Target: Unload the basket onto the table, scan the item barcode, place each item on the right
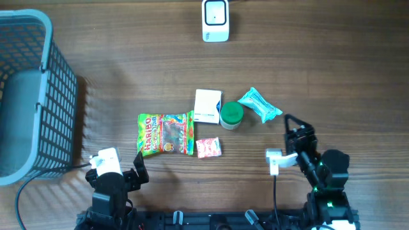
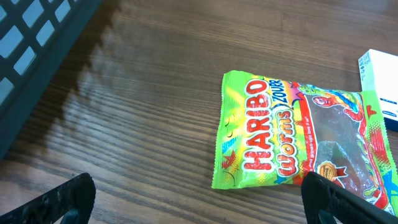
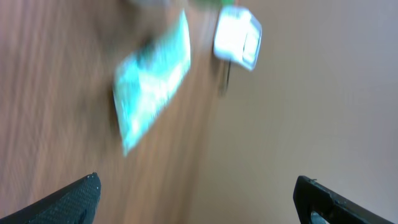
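Several items lie mid-table: a green Haribo bag [image 1: 165, 133], a white box [image 1: 208, 106], a green-lidded jar [image 1: 231, 115], a teal packet [image 1: 260, 105] and a small pink packet [image 1: 208, 148]. A white scanner [image 1: 215, 20] stands at the far edge. My left gripper [image 1: 118, 169] hovers open near the front edge, left of the Haribo bag [image 2: 298, 134], with bare wood between its fingers [image 2: 68, 199]. My right gripper [image 1: 295, 137] is open below and right of the teal packet [image 3: 152, 78], holding nothing. The right wrist view is blurred; the scanner [image 3: 236, 37] shows there as a white block.
A tall grey-blue mesh basket [image 1: 38, 96] fills the left side, its wall close to my left arm. A corner of the white box [image 2: 379, 78] shows in the left wrist view. The right wrist view shows the table edge.
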Robot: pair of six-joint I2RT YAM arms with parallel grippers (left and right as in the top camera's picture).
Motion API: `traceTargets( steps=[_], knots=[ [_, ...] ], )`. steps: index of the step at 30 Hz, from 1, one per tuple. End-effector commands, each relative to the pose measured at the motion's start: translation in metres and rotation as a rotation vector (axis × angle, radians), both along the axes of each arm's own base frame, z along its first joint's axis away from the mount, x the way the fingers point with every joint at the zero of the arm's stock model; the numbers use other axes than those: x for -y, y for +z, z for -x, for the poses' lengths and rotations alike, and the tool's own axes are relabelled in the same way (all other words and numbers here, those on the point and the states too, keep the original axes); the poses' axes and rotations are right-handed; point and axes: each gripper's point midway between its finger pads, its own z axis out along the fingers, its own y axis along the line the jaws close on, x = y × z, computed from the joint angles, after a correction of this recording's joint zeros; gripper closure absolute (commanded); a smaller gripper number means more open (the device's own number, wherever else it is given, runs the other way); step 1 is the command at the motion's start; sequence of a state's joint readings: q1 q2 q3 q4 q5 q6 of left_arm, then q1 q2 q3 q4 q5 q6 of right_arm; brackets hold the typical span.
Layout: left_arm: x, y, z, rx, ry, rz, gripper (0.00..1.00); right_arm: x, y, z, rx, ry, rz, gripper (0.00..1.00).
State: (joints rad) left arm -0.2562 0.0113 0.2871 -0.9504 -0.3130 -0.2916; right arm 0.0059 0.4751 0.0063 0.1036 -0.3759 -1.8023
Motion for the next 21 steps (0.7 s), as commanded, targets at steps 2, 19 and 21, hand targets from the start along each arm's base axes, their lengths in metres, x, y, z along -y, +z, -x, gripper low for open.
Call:
traceTargets(
  steps=[2,19,21],
  knots=[
    [0.001,0.001,0.0,0.006,-0.005,0.006,0.0,-0.068,0.003,0.046,-0.093,0.444,-0.215,0.0],
    [0.001,0.001,0.0,0.006,-0.005,0.006,0.0,-0.082,0.007,0.065,0.095,0.666,-0.036,0.0],
    [0.001,0.001,0.0,0.006,-0.005,0.006,0.0,-0.077,0.005,0.057,0.019,0.582,-0.102,0.0]
  ],
)
